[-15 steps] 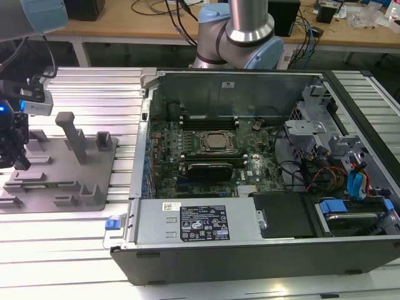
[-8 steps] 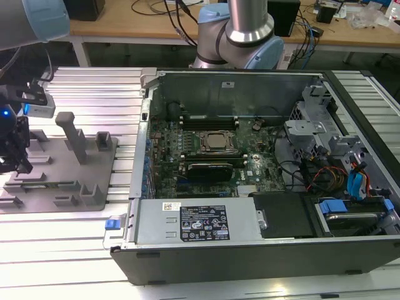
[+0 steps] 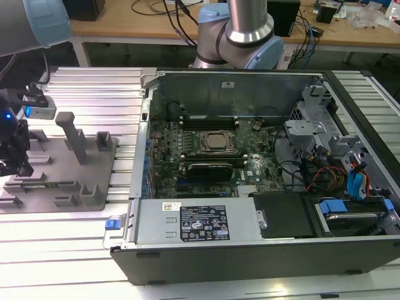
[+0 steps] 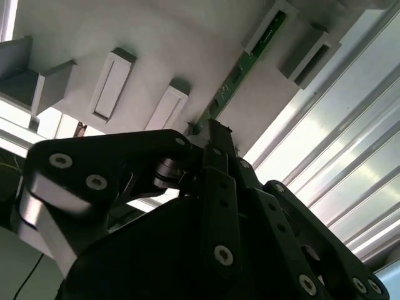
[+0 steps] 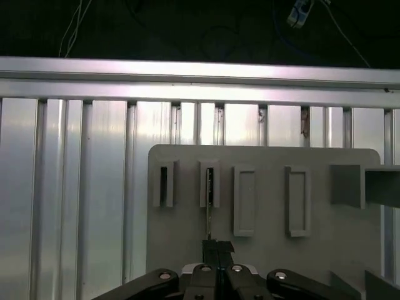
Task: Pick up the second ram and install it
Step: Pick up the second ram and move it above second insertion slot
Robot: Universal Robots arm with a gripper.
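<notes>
Fingers (image 5: 226, 250) of black gripper (image 5: 218, 245) pinched narrow on thin green circuit-board ram stick (image 4: 240, 65), stick edgewise in slot of flat grey fixture plate (image 5: 262, 256), at the exterior view's left

Exterior view: bright light, glare bleaching the ribbed tabletop (image 3: 62, 256) at 7 o'clock. Second wrist view: tool (image 4: 211, 128) a near-black silhouette, the second ram (image 4: 240, 67) dim in shade.

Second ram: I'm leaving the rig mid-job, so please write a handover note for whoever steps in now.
The pincer is at the middle of the second ram; a grip cannot be confirmed.
The second ram stands on edge in a slot of the grey holder, outside the open computer case.
Done: the pincer is at the pick-up spot.
Left: the second ram is not yet lifted and not yet installed in the computer case.
</notes>
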